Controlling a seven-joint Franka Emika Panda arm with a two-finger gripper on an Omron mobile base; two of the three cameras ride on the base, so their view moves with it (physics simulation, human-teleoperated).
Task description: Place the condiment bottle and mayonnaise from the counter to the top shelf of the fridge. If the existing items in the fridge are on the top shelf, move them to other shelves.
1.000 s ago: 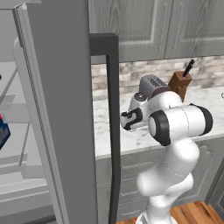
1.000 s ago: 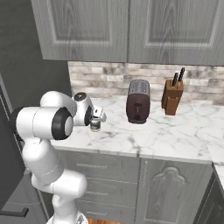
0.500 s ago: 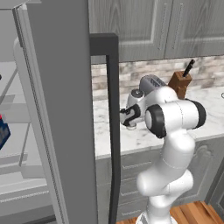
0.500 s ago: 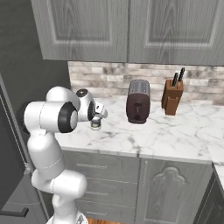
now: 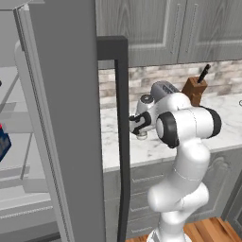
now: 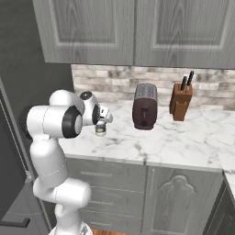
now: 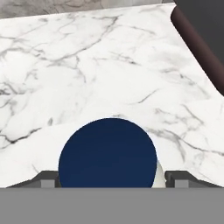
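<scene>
Gripping the mayonnaise (image 7: 108, 153) at the counter (image 7: 100, 65) with gripper (image 7: 109, 179) jaws closed on it; risking it tilting in the grip.

Grey wall cabinets (image 6: 133, 30) above a brick backsplash (image 6: 114, 82); wooden floor (image 5: 210, 231).

Your hand view cut the mayonnaise (image 7: 108, 153) off at the bottom; the fingertips (image 7: 47, 179) barely showed, contact unclear. Toaster (image 7: 201, 39) was clipped upper right. Red-blue pack (image 5: 3, 142) was cropped at left edge.
</scene>
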